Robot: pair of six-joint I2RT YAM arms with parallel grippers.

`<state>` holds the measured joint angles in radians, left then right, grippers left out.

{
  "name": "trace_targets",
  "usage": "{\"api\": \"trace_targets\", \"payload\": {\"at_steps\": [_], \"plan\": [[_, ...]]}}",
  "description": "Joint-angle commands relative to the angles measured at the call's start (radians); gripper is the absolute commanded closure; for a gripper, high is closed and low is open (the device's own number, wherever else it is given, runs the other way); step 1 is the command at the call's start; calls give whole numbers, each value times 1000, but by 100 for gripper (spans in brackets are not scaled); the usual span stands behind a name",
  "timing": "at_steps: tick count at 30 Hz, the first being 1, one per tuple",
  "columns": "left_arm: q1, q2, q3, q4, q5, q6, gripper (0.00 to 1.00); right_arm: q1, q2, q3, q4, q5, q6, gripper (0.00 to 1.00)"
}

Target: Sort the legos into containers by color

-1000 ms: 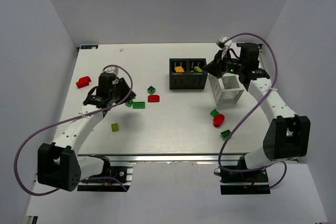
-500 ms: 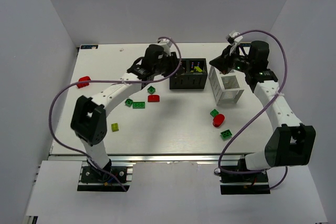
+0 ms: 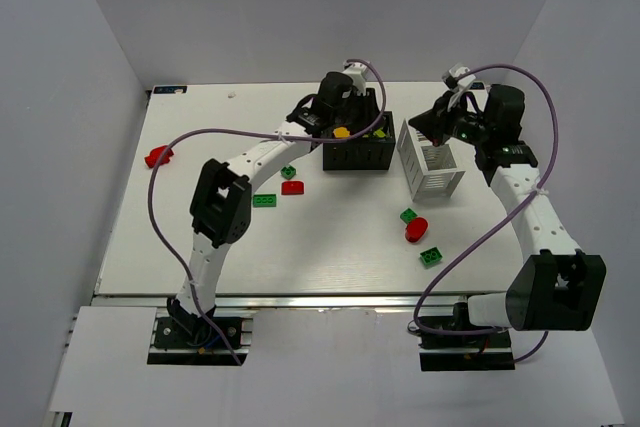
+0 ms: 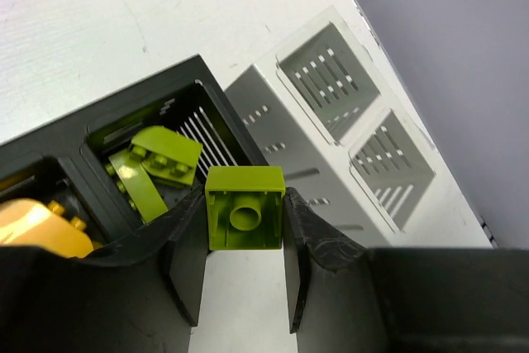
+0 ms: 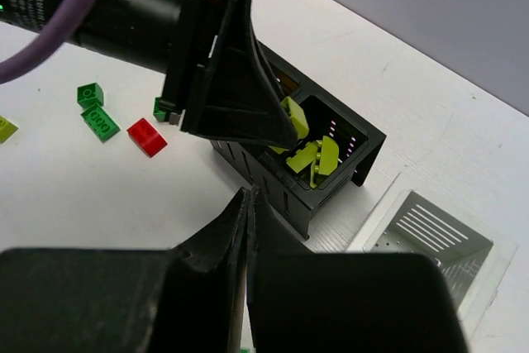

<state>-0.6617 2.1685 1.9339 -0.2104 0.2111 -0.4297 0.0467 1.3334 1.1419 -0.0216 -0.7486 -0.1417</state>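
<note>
**Sorting is partly done: lime and yellow are going into the black box, while red and green are waiting on the desk.**

The left fingers (image 4: 186,250) are gripping a lime brick (image 4: 245,218) over the edge of the black box's (image 3: 357,155) right compartment, where other lime bricks (image 4: 161,159) are already lying. A yellow brick (image 3: 342,132) is sitting in the left compartment. The right fingers (image 5: 216,245) are hanging pressed together, holding nothing, beside the white basket (image 3: 432,179), whose compartments are looking empty. Loose bricks are lying on the desk (image 3: 330,257): a red brick (image 3: 158,156) far left, a small green brick (image 3: 288,171), a second red brick (image 3: 292,187) and a flat green brick (image 3: 265,201) left of middle, plus a green brick (image 3: 408,214), a rounded red piece (image 3: 416,230) and another green brick (image 3: 430,257) nearer right. By my judgement, roughly half is remaining.
</note>
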Motion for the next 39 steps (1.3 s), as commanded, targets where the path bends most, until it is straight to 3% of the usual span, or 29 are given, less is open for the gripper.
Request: {"api": "trace_targets", "payload": {"at_steps": [1,6,11,17,19,24,28,30,31,32,36,39], "plan": [[-7,20,89,-4,-41,32,87,-10,-37,-17,49,-3,-3,100],[-9,74,142,-9,-82,37,79,-16,-48,-33,55,-6,4,100],[-10,93,166,-37,-104,31,57,-19,-51,-37,61,-12,5,100],[-13,74,165,-38,-93,19,47,-19,-50,-37,63,-21,8,98],[-16,63,165,-41,-101,19,39,-19,-50,-37,61,-21,8,97],[-18,-4,128,-35,-122,14,34,-19,-50,-37,60,-32,1,90],[-18,-77,80,-61,-167,22,36,-19,-51,-34,48,-51,-16,85],[-16,-137,-16,-78,-197,23,41,-19,-50,-36,37,-72,-41,61],[-15,-221,-70,-73,-264,23,44,-19,-48,-41,32,-87,-53,42],[-13,-270,-198,-55,-286,16,47,-19,-49,-60,34,-115,-82,11],[22,-531,-516,-41,-381,-44,47,-19,-69,-128,57,-159,-154,11],[81,-712,-703,-125,-438,-135,36,-18,-79,-156,58,-190,-182,11]]}}
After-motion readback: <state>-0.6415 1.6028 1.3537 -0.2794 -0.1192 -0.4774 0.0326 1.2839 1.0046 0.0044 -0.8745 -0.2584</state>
